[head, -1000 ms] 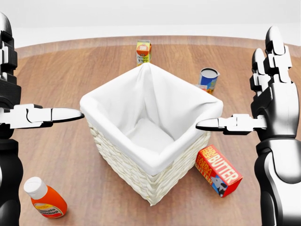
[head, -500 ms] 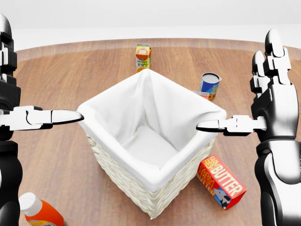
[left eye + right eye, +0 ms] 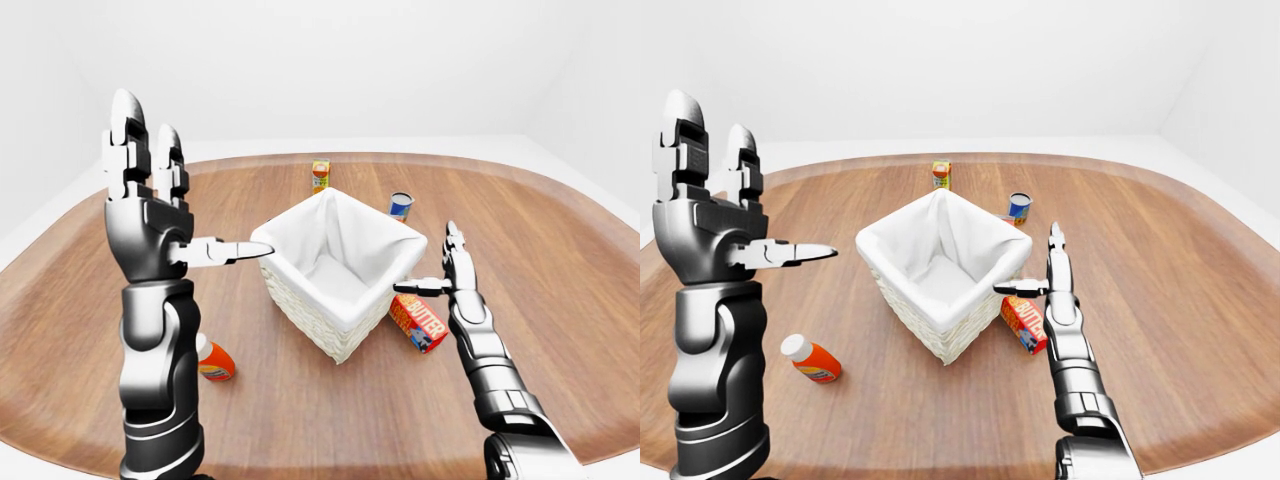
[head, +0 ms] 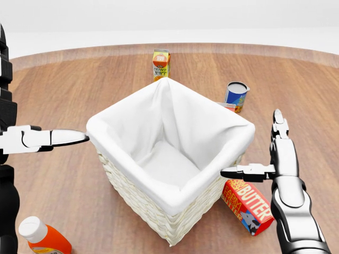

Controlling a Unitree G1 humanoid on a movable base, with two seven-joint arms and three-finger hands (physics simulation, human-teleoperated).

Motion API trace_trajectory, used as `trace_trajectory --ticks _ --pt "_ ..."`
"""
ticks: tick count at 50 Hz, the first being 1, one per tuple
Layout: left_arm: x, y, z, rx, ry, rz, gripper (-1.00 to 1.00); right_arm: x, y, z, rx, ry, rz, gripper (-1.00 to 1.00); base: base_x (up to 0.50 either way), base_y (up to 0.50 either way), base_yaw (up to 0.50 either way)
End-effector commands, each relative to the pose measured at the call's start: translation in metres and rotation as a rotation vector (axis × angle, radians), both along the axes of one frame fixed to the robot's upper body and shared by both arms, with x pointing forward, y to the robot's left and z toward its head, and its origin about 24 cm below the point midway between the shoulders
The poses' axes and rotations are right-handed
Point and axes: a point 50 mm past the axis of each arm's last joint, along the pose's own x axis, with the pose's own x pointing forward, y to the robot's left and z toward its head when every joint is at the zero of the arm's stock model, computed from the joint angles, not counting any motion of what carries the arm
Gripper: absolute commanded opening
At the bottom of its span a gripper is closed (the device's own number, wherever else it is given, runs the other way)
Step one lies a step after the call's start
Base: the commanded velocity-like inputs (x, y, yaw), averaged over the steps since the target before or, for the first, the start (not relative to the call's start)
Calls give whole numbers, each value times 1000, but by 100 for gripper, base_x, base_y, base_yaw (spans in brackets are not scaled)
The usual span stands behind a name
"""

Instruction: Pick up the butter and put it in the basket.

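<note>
— What lies nearest in the head view?

— An orange squeeze bottle with a white cap (image 4: pixel 41 237), at the bottom left of the white-lined woven basket (image 4: pixel 159 203); its label is too small to read and the frame edge cuts it off.

— And the butter?

— The red butter box (image 4: pixel 249 206), printed "BUTTER", lies on the round wooden table (image 4: pixel 79 180) just beside the basket's lower right corner. The robot's right hand (image 4: pixel 270 159) hovers above it, fingers spread and holding nothing.

— The other hand?

— The left hand (image 3: pixel 160 215) is raised to the basket's left, fingers also apart and empty.

— Beyond the basket?

— A blue tin can (image 4: pixel 235 94) at its upper right, label unreadable, with a small thing beside it partly hidden by the basket's rim. Farthest, an orange juice carton (image 4: pixel 161 64) reading "ORANGE JUICE".
</note>
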Motion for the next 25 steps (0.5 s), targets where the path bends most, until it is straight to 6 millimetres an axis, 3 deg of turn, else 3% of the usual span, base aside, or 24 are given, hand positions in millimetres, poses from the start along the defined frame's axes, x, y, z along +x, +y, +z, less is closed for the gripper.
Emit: trace_trajectory --ticks 1,12,16,25 --pt "-3 2 0 -5 -5 6 100 -10 -20 -54 -68 291 -83 100 0 0 0" --pt "-2 3 -2 -2 6 9 100 -14 -33 -61 -171 360 -126 100 0 0 0" --pt "-2 4 -3 -2 10 11 100 -8 -32 -45 -247 290 -89 100 0 0 0" --pt "0 4 -6 -1 25 10 100 -18 -30 -70 -311 422 -74 100 0 0 0"
